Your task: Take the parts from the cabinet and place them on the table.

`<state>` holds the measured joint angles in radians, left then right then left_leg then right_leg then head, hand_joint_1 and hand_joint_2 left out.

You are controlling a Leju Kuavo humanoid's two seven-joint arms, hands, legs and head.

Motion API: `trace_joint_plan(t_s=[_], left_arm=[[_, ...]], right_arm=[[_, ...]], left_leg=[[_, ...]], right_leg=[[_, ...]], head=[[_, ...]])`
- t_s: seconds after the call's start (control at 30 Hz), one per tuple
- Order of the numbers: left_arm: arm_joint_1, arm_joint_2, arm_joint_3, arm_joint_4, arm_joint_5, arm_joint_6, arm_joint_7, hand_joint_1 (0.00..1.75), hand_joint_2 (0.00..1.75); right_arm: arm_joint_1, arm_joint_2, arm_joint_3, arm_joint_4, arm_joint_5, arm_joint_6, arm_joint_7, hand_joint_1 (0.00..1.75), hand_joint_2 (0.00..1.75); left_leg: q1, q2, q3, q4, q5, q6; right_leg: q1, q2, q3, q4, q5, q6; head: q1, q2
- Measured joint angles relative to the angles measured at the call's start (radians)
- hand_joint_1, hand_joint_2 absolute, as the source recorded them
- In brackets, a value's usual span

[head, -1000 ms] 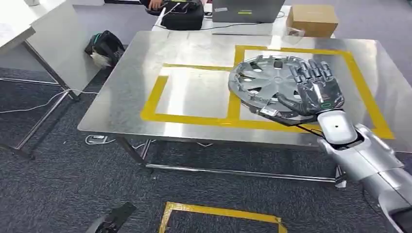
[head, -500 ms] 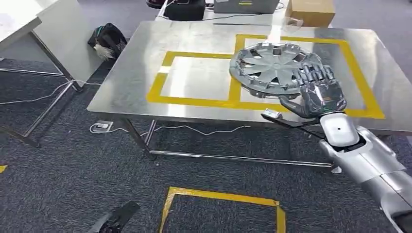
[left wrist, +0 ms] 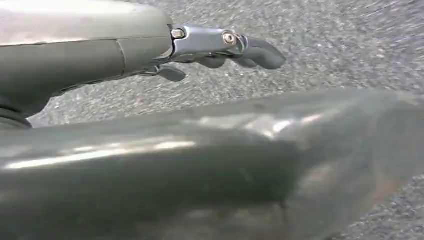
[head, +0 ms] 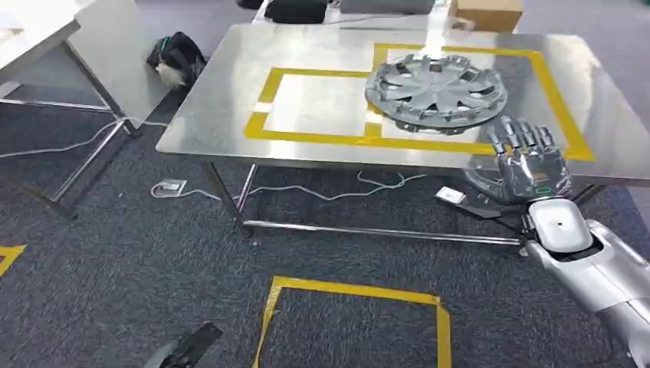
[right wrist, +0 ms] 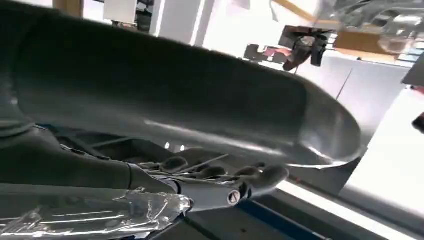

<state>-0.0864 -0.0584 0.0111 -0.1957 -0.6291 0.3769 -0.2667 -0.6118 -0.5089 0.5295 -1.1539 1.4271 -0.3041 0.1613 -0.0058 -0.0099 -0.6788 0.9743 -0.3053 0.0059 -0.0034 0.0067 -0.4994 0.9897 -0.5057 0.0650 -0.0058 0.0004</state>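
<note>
Head view, item one: a silver wheel cover (head: 436, 93) is seen lying flat on the steel table (head: 322, 46), inside the right-hand rectangle marked out in yellow tape (head: 548, 84), with its left edge over the strip shared with the left-hand rectangle. Item two: the right hand (head: 527, 163) is held in front of the table's near edge, apart from the wheel cover, fingers spread and extended with nothing in them; a small white tag on dark leads (head: 451, 196) is seen beside its thumb. Item three: a cardboard box (head: 484, 14) and a dark case (head: 295, 10) are set at the table's far side. Item four: a black bag (head: 177, 57) is left on the grey carpet beside a white panel (head: 115, 54). Item five: a white cable (head: 329, 193) is trailed under the table, and a yellow tape square (head: 352, 295) is laid on the floor.

Left wrist view: the left hand (left wrist: 220, 47) is shown over grey carpet, fingers lightly curved and apart, nothing gripped.
</note>
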Motion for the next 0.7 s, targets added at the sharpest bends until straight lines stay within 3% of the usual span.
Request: trace_joint_plan(t_s=[0.03,0.07,0.1,0.17,0.2,0.23,0.27,0.3,0.33,0.37,0.4,0.43,0.47,0.5,0.57,0.6,0.63,0.7], left_arm=[[0.001,0.0,0.0,0.0,-0.001,0.0,0.0,0.0,0.0],[0.005,0.002,0.0,0.0,-0.001,0.001,0.0,0.0,0.0],[0.007,0.002,0.0,0.0,-0.002,0.002,0.0,0.0,0.0],[0.006,0.0,0.0,0.0,-0.006,0.003,0.0,0.0,0.0],[0.004,-0.002,0.0,0.0,-0.006,0.003,0.0,0.0,0.0],[0.004,-0.002,0.0,0.0,-0.006,0.004,0.0,0.0,0.0],[0.004,-0.002,0.0,0.0,-0.006,0.004,0.0,0.0,0.0],[0.004,-0.001,0.0,0.0,-0.006,0.005,0.0,0.0,0.0],[0.003,-0.001,0.0,0.0,-0.007,0.006,0.0,0.0,0.0],[0.002,-0.001,0.0,0.0,-0.007,0.006,0.0,0.0,0.0],[-0.001,-0.001,0.0,0.0,-0.007,0.006,0.0,0.0,0.0],[-0.003,-0.001,0.0,0.0,-0.007,0.004,0.0,0.0,0.0],[-0.006,-0.002,0.0,0.0,-0.007,-0.002,0.002,0.0,0.0],[-0.005,-0.003,0.0,0.0,-0.007,-0.003,0.003,0.0,0.0],[0.0,-0.005,0.0,0.0,-0.007,-0.01,0.008,0.0,0.0],[0.001,-0.005,0.0,0.0,-0.007,-0.01,0.008,0.0,0.0],[0.001,-0.004,0.0,0.0,-0.007,-0.01,0.008,0.0,0.0],[0.001,-0.004,0.0,0.0,-0.007,-0.01,0.008,0.0,0.0]], right_arm=[[0.006,0.0,-0.001,-0.003,-0.001,0.001,0.0,0.0,0.0],[0.015,-0.001,-0.003,-0.007,-0.001,0.003,0.0,0.0,0.0],[0.021,-0.002,-0.005,-0.01,-0.001,0.004,0.0,0.0,0.0],[0.03,-0.005,-0.011,-0.022,-0.002,0.005,0.0,0.0,0.0],[0.033,-0.005,-0.013,-0.023,-0.002,0.005,0.0,0.0,0.0],[0.037,-0.006,-0.014,-0.023,-0.002,0.005,0.0,0.0,0.0],[0.043,-0.007,-0.014,-0.024,-0.002,0.005,0.0,0.0,0.0],[0.047,-0.007,-0.015,-0.025,-0.002,0.005,0.0,0.0,0.0],[0.05,-0.009,-0.017,-0.027,-0.003,0.005,0.0,0.0,0.0],[0.052,-0.011,-0.021,-0.031,-0.003,0.005,0.0,0.0,0.0],[0.052,-0.013,-0.026,-0.036,-0.004,0.005,0.0,0.0,0.0],[0.053,-0.017,-0.033,-0.043,-0.005,0.005,0.0,0.0,0.0],[0.053,-0.019,-0.037,-0.046,-0.007,0.006,0.001,0.0,0.0],[0.053,-0.019,-0.037,-0.047,-0.007,0.007,0.0,0.0,0.0],[0.064,-0.019,-0.037,-0.047,-0.007,0.008,0.0,0.0,0.0],[0.068,-0.02,-0.037,-0.047,-0.007,0.008,0.0,0.0,0.0],[0.069,-0.021,-0.037,-0.047,-0.007,0.009,0.0,0.0,0.0],[0.069,-0.021,-0.037,-0.047,-0.007,0.009,0.0,0.0,0.0]], left_leg=[[0.0,-0.001,-0.003,-0.003,0.008,-0.005],[0.001,-0.002,-0.012,-0.002,0.012,-0.012],[0.001,-0.002,-0.023,0.02,-0.045,-0.02],[0.006,-0.001,-0.055,0.153,-0.187,-0.033],[0.008,-0.001,-0.071,0.233,-0.231,-0.036],[0.008,-0.001,-0.079,0.303,-0.248,-0.038],[0.008,-0.001,-0.071,0.334,-0.232,-0.038],[0.008,-0.001,-0.045,0.325,-0.195,-0.038],[0.008,-0.001,-0.003,0.283,-0.157,-0.036],[0.008,-0.001,0.053,0.215,-0.141,-0.033],[0.009,-0.001,0.122,0.13,-0.16,-0.03],[0.006,-0.002,0.208,0.02,-0.203,-0.024],[0.004,-0.002,0.211,-0.003,-0.214,-0.01],[0.001,-0.002,0.202,-0.008,-0.207,-0.007],[0.001,-0.001,0.191,-0.008,-0.187,0.014],[0.003,0.002,0.185,-0.009,-0.179,0.023],[0.003,0.002,0.183,-0.009,-0.176,0.026],[0.003,0.002,0.183,-0.009,-0.176,0.026]], right_leg=[[0.001,0.0,-0.005,0.004,0.006,-0.009],[-0.008,-0.005,-0.022,0.0,0.023,-0.025],[-0.007,-0.006,-0.027,0.0,0.034,-0.033],[-0.008,-0.006,-0.06,0.001,0.065,-0.039],[-0.008,-0.006,-0.076,0.001,0.078,-0.039],[-0.008,-0.006,-0.093,0.002,0.092,-0.037],[-0.008,-0.006,-0.11,0.002,0.105,-0.035],[-0.008,-0.006,-0.126,0.002,0.118,-0.032],[-0.008,-0.006,-0.144,0.003,0.132,-0.03],[-0.009,-0.006,-0.158,0.003,0.143,-0.027],[-0.008,-0.005,-0.167,0.004,0.152,-0.022],[-0.005,-0.006,-0.177,0.008,0.158,-0.015],[-0.005,-0.007,-0.179,0.006,0.174,-0.009],[-0.007,-0.007,-0.18,-0.002,0.186,-0.004],[-0.011,-0.006,-0.183,-0.013,0.205,0.009],[-0.013,-0.006,-0.201,0.0,0.182,0.011],[-0.012,-0.007,-0.204,0.012,0.169,0.012],[-0.012,-0.007,-0.204,0.012,0.169,0.012]], head=[[-0.001,0.0],[0.0,0.0],[-0.002,0.0],[-0.013,0.0],[-0.012,0.0],[-0.013,0.0],[-0.013,0.0],[-0.013,0.0],[-0.013,0.0],[-0.013,0.0],[-0.013,0.0],[-0.012,0.0],[-0.009,0.0],[-0.011,0.0],[-0.015,0.0],[-0.014,0.0],[-0.012,0.0],[-0.012,0.0]])
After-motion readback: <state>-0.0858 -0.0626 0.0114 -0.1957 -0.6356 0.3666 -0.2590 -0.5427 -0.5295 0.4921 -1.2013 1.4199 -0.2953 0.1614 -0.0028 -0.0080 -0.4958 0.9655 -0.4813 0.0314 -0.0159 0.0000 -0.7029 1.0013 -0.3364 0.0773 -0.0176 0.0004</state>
